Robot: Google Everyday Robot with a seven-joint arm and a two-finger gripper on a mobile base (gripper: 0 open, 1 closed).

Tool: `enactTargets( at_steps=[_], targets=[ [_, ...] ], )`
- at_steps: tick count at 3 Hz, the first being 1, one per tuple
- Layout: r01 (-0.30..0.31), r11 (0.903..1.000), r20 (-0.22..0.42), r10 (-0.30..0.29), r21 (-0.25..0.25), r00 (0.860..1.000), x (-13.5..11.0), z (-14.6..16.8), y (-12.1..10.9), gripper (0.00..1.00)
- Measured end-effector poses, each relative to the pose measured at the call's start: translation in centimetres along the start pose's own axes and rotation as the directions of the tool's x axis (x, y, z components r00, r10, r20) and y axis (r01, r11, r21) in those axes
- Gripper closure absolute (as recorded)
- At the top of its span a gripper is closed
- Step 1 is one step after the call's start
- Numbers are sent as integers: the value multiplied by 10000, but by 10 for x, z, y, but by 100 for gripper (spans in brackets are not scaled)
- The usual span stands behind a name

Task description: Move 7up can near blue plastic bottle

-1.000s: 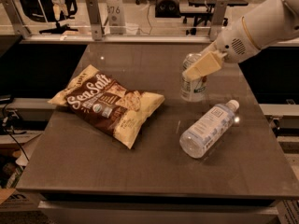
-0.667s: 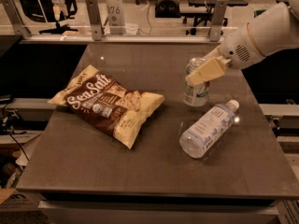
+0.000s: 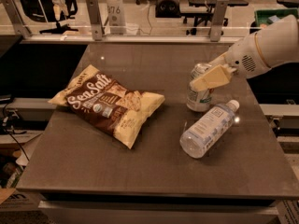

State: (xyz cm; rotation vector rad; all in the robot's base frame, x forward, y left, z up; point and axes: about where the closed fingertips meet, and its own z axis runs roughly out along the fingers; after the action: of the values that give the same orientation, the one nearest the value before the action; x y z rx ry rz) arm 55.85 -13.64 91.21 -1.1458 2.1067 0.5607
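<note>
Holding the 7up can (image 3: 198, 99) in the tool (image 3: 202, 80), now opening across the upper half, toward the right rear of the worktop (image 3: 154, 171). Carries it a little off upright, base low over or on the surface; cannot tell which. Already has it just beside the cap end of the blue plastic bottle (image 3: 205, 130), lying on its side with the white cap pointing to the right rear, past the can.

Risks from here, as judged:
- Letting go with that lean, tipping the can and sending it rolling toward the right edge. Calls for righting before release.
- Coming down too far forward and nudging the bottle, round and free to roll, so widening the gap.
- Catching the cap on the way out, given so little room there.
- Squeezing thin metal too hard and denting it.

Leaves the Sea Salt chip bag (image 3: 110, 104) well apart on the left, no threat to any of this.
</note>
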Motion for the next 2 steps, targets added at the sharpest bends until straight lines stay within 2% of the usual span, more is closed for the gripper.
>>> enactTargets(
  at_steps=[2],
  targets=[
    [-184,9987,146,178,476,9997,13,2,-5,37]
  ],
)
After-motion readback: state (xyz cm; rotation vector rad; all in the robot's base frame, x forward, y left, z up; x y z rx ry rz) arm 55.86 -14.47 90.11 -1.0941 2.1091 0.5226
